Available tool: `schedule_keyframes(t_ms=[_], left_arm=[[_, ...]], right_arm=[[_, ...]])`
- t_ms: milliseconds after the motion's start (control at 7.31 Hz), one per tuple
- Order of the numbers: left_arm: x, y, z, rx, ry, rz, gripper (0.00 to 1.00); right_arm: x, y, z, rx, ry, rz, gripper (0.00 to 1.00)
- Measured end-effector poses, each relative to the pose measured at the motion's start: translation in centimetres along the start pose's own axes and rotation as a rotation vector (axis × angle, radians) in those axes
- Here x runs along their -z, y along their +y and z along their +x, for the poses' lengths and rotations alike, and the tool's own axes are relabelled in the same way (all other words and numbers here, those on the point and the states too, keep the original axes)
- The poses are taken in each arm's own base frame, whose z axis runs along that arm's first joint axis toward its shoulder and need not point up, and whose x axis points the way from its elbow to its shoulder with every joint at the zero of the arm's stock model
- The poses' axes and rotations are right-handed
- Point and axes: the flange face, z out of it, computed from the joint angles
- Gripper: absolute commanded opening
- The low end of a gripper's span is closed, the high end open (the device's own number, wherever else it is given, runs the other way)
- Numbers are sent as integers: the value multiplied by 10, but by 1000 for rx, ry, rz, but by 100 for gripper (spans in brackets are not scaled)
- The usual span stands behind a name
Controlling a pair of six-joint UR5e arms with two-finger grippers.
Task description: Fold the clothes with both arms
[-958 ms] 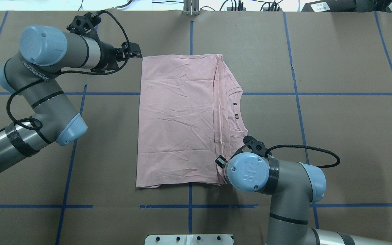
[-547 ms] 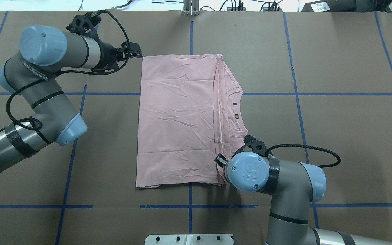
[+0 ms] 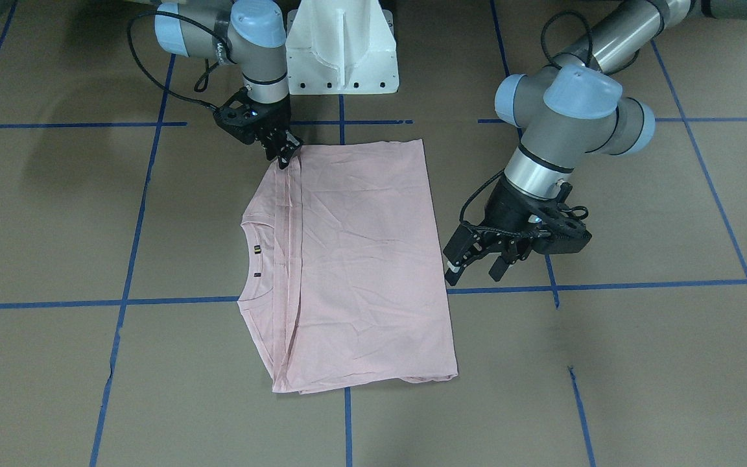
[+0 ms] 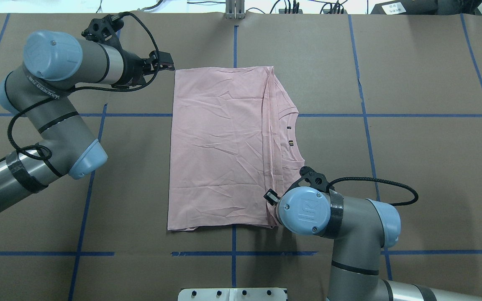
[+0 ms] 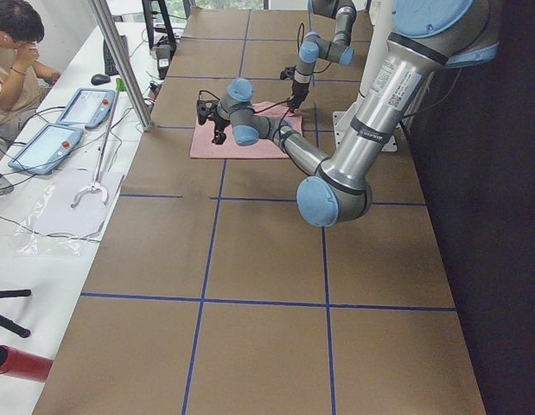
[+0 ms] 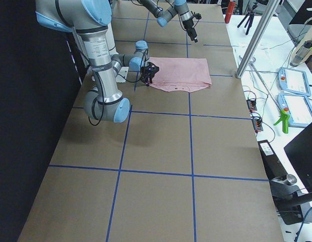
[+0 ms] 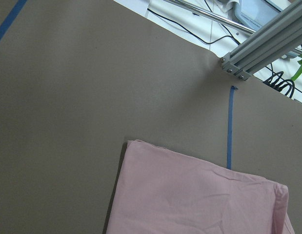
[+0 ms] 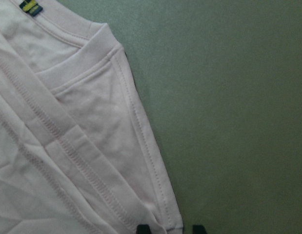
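Observation:
The pale pink T-shirt (image 4: 220,146) lies folded flat on the table with its plain side up and its collar (image 4: 293,133) toward the robot's right. My left gripper (image 3: 475,269) hovers open above the table beside the shirt's far left corner (image 7: 129,142), holding nothing. My right gripper (image 3: 284,155) is down at the near corner on the collar side. In the right wrist view its fingertips (image 8: 141,229) stand either side of that hem corner, apart from the cloth. From overhead the right wrist hides this gripper.
Blue tape lines cross the brown table cover. The white pedestal base (image 3: 341,52) stands just behind the shirt's near edge. An aluminium post (image 4: 234,10) and cables sit at the far edge. A person (image 5: 16,43) sits at a side table with tablets (image 5: 85,108).
Hardly anything: the right gripper has opened partway, while the shirt and the left arm stay as they were.

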Motion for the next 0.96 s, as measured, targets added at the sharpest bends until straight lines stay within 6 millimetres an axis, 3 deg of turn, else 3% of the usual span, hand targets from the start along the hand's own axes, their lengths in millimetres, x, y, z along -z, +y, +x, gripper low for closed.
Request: schedule_keyframes(t_ms=[137, 958], left_arm=[[0, 0, 0, 0, -1, 1, 100], [6, 4, 4, 10, 1, 0, 100]], right_arm=[[-1, 0, 0, 0, 1, 0, 0], [6, 0, -4, 11, 3, 0, 0]])
